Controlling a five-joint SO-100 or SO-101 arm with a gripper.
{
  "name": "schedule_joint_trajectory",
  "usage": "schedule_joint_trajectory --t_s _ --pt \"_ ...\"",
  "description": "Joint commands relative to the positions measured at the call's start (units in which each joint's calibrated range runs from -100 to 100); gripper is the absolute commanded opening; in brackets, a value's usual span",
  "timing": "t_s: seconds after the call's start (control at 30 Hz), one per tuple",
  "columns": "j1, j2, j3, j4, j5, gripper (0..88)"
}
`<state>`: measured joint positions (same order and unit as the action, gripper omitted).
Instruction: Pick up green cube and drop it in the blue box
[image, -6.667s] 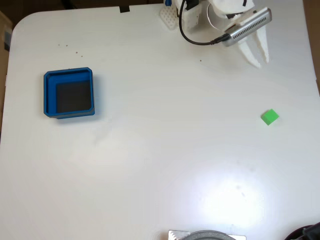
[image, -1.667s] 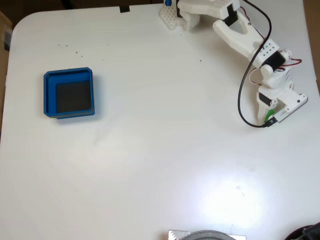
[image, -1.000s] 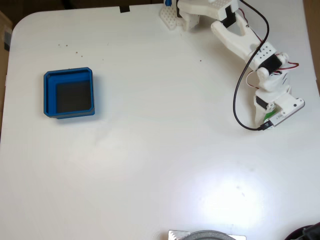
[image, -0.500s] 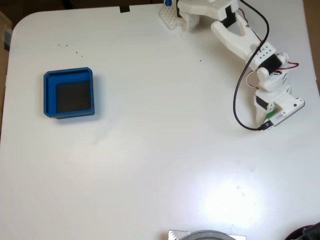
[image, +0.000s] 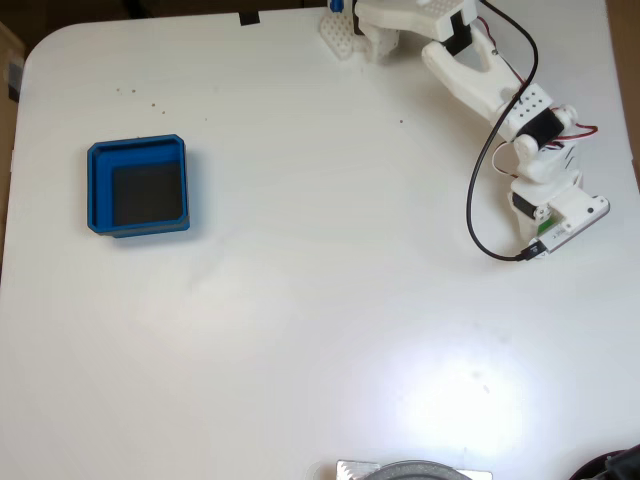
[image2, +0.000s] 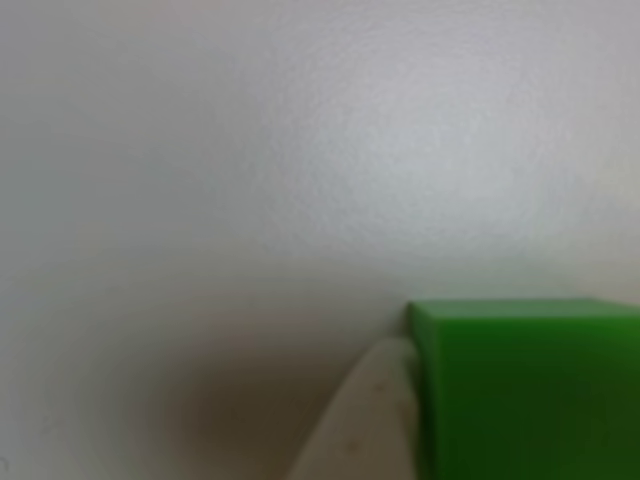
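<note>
gripper (image: 541, 237) sits low over the right side of the table (image: 320, 330) in the fixed view, and a sliver of the green cube (image: 541, 229) peeks out from under the wrist housing. in the other view i see one pale fingertip (image2: 360, 425) pressed against the left face of the green cube (image2: 525, 385), touching it; the opposite finger is out of frame, so i cannot tell whether the jaws are actually clamped on the cube or only resting beside it.

compared with a few seconds ago, the arm has swung out from its folded pose near the base and come down on the spot where the cube lay in the open. over the last second it has barely shifted, so i judge it has finished its descent and is in the closing or settling part of the grasp. nothing shows a lift yet; the cube seems to sit on the table.

the blue box (image: 138, 187) is well apart, far to the left in the fixed view, with bare table between it and the cube, so i see an open path for the carry. the cube lies near the table's right edge, so i'd lift straight up before sweeping left, and keep the black cable (image: 480, 200) from snagging
</note>
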<state>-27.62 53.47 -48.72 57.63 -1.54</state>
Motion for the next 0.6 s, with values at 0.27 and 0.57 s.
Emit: schedule_joint_trajectory --t_s 0.27,0.57 --pt "0.5 -12.8 -3.4 12.5 0.1 1.0" --pt "0.1 -20.2 -3.3 19.4 0.1 1.0"
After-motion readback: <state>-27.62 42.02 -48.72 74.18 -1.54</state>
